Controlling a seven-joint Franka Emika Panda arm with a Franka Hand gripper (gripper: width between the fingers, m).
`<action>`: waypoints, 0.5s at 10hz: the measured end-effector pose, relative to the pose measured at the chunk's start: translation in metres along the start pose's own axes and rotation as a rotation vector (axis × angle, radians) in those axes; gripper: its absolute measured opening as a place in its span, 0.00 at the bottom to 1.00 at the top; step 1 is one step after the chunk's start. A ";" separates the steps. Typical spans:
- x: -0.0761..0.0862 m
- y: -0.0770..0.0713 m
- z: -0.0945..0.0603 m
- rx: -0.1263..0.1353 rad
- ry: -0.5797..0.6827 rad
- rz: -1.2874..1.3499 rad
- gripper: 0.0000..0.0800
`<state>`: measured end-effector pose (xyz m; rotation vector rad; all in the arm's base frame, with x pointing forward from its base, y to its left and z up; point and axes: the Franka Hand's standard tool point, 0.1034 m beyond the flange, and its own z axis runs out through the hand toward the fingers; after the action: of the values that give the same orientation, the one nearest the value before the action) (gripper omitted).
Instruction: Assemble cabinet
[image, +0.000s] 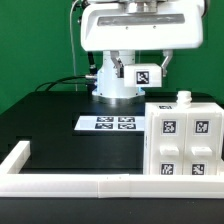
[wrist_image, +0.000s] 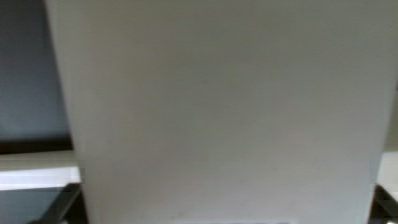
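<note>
The cabinet is a white box with black-and-white tags on its faces, standing at the exterior view's right, with a small white knob on top. In the wrist view a plain white panel fills almost the whole picture, very close to the camera. My gripper is shut on this panel; dark fingers show at its two lower edges. In the exterior view the arm's white body shows at the top; the gripper itself is in frame below it.
The marker board lies flat on the black table in front of the robot's base. A long white border rail runs along the front and up the exterior view's left; it also shows in the wrist view.
</note>
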<state>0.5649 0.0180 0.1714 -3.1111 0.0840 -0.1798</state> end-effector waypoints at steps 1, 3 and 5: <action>0.000 0.001 0.001 0.000 -0.001 0.001 0.68; -0.001 -0.003 0.000 0.001 -0.014 -0.002 0.68; 0.025 -0.026 -0.003 0.010 -0.023 -0.020 0.68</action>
<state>0.5904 0.0430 0.1776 -3.1045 0.0511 -0.1450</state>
